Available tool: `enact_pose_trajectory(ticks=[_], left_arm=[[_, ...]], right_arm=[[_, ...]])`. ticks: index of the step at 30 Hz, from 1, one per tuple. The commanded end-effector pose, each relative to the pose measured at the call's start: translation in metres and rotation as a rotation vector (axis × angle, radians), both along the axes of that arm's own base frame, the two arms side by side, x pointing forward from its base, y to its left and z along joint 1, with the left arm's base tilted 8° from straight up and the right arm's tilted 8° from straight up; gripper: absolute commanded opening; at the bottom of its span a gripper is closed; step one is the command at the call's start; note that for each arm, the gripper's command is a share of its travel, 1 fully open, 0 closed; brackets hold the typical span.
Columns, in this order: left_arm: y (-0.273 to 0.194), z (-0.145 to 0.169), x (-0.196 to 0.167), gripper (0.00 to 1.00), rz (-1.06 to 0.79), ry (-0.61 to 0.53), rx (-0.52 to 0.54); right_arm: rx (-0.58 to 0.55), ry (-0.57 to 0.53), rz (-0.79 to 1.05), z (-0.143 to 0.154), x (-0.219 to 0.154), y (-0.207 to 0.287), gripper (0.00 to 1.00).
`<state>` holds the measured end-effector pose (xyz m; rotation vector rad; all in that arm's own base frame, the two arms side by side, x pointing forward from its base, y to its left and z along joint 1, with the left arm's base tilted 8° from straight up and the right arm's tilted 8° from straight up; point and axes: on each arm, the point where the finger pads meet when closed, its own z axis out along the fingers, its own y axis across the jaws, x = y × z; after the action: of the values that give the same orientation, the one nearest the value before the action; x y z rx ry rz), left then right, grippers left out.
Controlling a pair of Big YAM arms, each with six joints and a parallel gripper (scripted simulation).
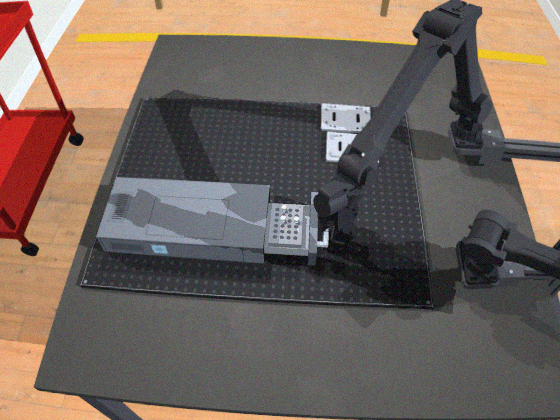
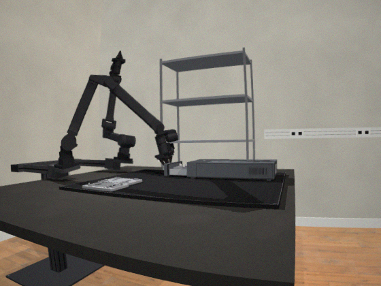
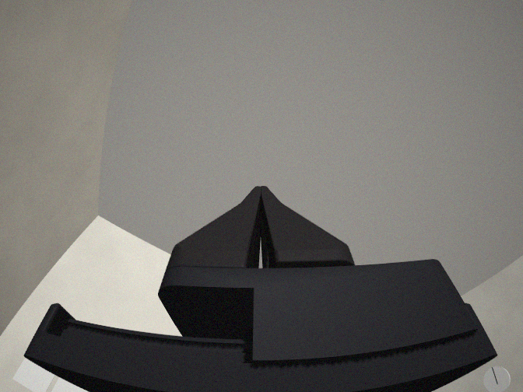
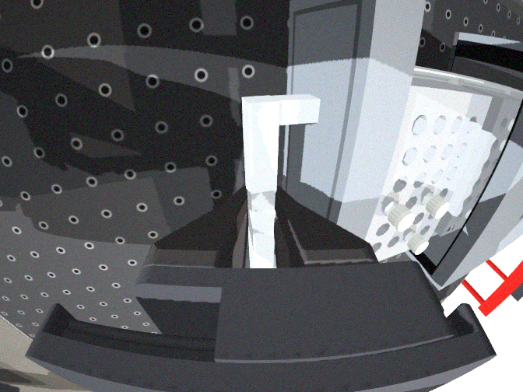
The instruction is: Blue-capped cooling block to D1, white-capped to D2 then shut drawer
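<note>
The cooler COLD point(image 1: 175, 240) point(image 2: 221, 171) has its drawer point(image 1: 312, 256) point(image 4: 388, 84) partly open. A pale block point(image 1: 293, 242) point(image 4: 477, 147) lies in it, with three white-capped tubes point(image 1: 283, 218) point(image 4: 400, 217) standing in bores. No blue caps show; the inner part of the drawer is hidden under the housing. My right gripper point(image 4: 261, 195) point(image 2: 168, 162) is shut on the white drawer handle point(image 4: 261, 147) in front of the drawer. My left gripper point(image 3: 260, 195) point(image 2: 120, 52) is shut and empty, raised high and pointing up. Deck slots D1 point(image 1: 332, 153) and D2 point(image 1: 345, 117) hold no block where they show.
My right arm point(image 1: 400, 105) reaches over the perforated board point(image 1: 250, 160) and hides part of D1. A red cart point(image 1: 30, 165) stands beyond the table's left edge in the top view. A grey shelf rack point(image 2: 204, 100) stands behind the table in the exterior view.
</note>
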<state>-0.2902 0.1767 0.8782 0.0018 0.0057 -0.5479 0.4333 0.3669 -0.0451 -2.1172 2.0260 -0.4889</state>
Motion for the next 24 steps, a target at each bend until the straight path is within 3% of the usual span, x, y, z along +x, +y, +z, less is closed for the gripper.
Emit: enact_pose_trajectory(ticks=[1, 13, 17, 24], left_arm=[[-0.014, 0.008, 0.018, 0.0, 0.008, 0.029, 0.019], [-0.014, 0.008, 0.018, 0.0, 0.008, 0.029, 0.019], [-0.014, 0.008, 0.018, 0.0, 0.008, 0.029, 0.019], [-0.014, 0.008, 0.018, 0.0, 0.008, 0.029, 0.019]], right_arm=[[0.034, -0.021, 0.005, 0.011, -0.014, 0.014, 0.0], [0.014, -0.002, 0.005, -0.004, -0.031, 0.01, 0.0], [0.037, -0.019, 0.005, 0.01, -0.033, 0.014, 0.0], [0.023, -0.009, 0.005, 0.004, -0.041, 0.011, 0.0]])
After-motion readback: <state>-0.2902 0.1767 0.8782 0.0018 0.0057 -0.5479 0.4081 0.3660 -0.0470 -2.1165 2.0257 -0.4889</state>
